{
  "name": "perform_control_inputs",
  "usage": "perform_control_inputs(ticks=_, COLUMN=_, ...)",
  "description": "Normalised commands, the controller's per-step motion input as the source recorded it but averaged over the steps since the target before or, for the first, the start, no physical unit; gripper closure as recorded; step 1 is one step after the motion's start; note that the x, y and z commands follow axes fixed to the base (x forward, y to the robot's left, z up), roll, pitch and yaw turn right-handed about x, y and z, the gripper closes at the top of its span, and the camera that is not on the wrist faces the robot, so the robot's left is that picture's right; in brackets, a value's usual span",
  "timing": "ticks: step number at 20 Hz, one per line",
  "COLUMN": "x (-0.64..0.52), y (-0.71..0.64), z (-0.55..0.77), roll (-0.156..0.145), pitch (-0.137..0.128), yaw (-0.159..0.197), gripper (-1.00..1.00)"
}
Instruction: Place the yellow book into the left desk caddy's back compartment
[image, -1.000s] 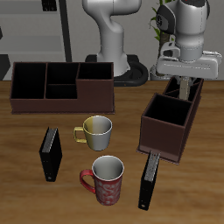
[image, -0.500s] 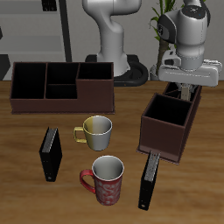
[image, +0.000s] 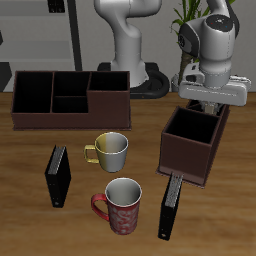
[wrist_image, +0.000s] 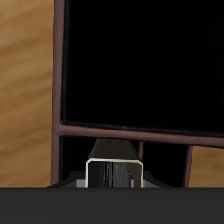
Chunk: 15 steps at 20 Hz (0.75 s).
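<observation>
The left desk caddy (image: 190, 152) is a dark brown wooden box; its big square section (wrist_image: 140, 61) is dark and empty. My gripper (image: 210, 104) hangs over the caddy's far end, above the back compartment (wrist_image: 166, 157). In the wrist view the yellow book (wrist_image: 112, 171) shows end-on, with a grey edge in a pale frame. It is pinched between my fingers and points down into that narrow section. In the exterior view my hand and the caddy wall hide most of the book.
A long low three-section box (image: 70, 100) stands at the back. Two mugs (image: 110, 150) (image: 122, 205) sit mid-table. One black book (image: 58, 175) stands near the front edge, and another (image: 170, 205) leans beside the caddy's front wall.
My hand has come down closer to the caddy's back end with the book in it. Nothing else on the table has moved.
</observation>
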Motion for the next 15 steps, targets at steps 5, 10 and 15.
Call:
perform_control_inputs(ticks=5, x=0.04, y=-0.02, z=0.0, roll=0.004, pitch=0.01, yaw=0.008, gripper=-1.0)
perform_control_inputs(ticks=10, x=0.01, y=0.01, z=0.04, roll=0.024, pitch=0.01, yaw=-0.014, gripper=-1.0)
perform_control_inputs(ticks=15, x=-0.06, y=-0.11, z=0.16, roll=0.035, pitch=-0.026, yaw=-0.005, gripper=-1.0)
